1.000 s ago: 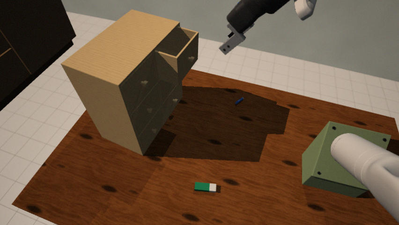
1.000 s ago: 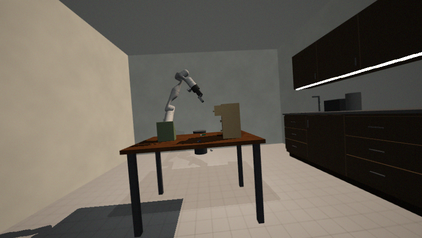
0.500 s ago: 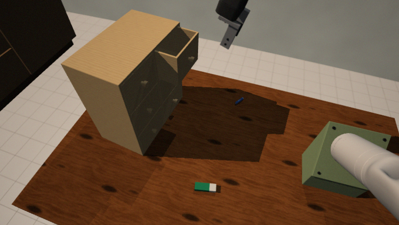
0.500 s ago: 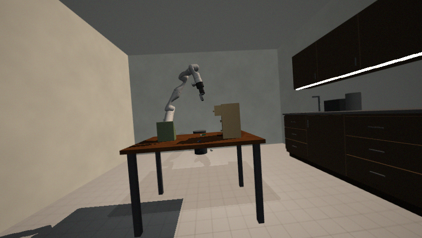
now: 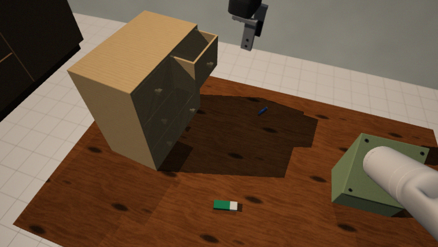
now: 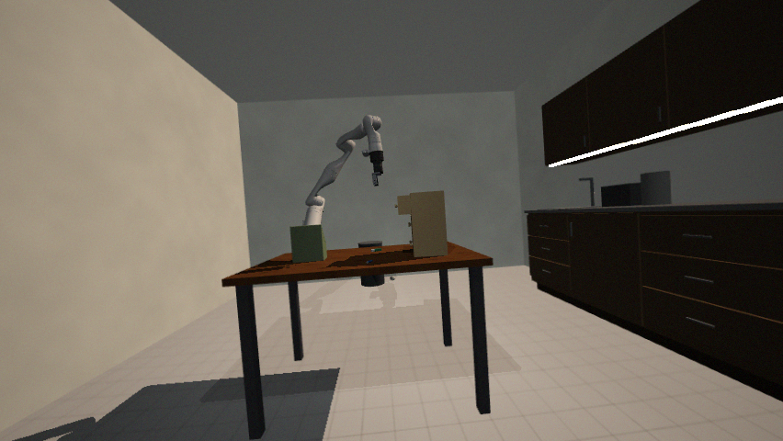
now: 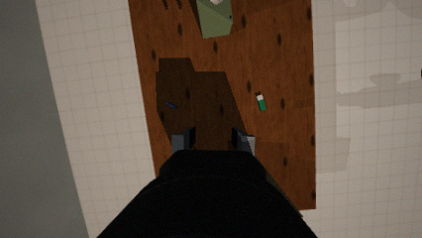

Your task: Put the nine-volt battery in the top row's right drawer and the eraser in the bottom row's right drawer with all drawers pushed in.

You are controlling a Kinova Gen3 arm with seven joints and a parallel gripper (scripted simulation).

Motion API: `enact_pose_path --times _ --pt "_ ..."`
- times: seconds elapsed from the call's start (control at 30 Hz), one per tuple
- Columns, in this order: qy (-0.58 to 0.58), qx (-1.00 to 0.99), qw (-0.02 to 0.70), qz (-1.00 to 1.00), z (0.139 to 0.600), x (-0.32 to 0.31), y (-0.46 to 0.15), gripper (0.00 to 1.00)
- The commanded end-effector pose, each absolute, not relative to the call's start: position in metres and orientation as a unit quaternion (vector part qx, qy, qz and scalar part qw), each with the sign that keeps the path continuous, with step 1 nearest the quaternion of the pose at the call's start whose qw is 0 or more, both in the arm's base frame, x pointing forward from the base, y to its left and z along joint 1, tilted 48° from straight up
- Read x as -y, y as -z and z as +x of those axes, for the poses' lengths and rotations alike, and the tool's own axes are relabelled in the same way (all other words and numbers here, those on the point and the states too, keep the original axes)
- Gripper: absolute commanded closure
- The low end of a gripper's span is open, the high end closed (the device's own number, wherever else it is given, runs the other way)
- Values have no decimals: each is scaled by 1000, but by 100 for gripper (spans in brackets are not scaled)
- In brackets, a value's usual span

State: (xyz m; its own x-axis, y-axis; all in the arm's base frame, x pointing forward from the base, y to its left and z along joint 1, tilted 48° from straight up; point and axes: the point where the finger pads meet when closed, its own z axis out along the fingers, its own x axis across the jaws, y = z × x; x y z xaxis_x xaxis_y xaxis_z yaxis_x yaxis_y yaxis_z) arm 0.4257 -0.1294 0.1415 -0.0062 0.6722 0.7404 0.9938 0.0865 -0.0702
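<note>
The small wooden chest (image 5: 137,87) stands at the table's back left, with dark drawer fronts in several rows. Its top-row right drawer (image 5: 199,52) is pulled partly out; its inside looks empty. The other drawers look pushed in. The eraser (image 5: 225,205), green with a white end, lies flat on the table near the front edge and also shows in the wrist view (image 7: 261,102). I see no nine-volt battery in any view. My gripper (image 5: 247,46) hangs high above the table, to the right of the open drawer, pointing down. Its fingers are open and empty in the wrist view (image 7: 213,139).
A small blue stick-like thing (image 5: 262,110) lies in the chest's shadow mid-table, also in the wrist view (image 7: 171,105). The arm's green base block (image 5: 367,174) sits at the right. A dark cabinet (image 5: 27,46) stands beyond the table's left side.
</note>
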Motion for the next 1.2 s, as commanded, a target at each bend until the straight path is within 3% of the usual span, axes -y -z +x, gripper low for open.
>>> enact_pose_path --times 0.0,1.17 --pt "244 668 328 -622 429 129 -137 0" --pt "230 672 340 -617 429 130 -138 0"
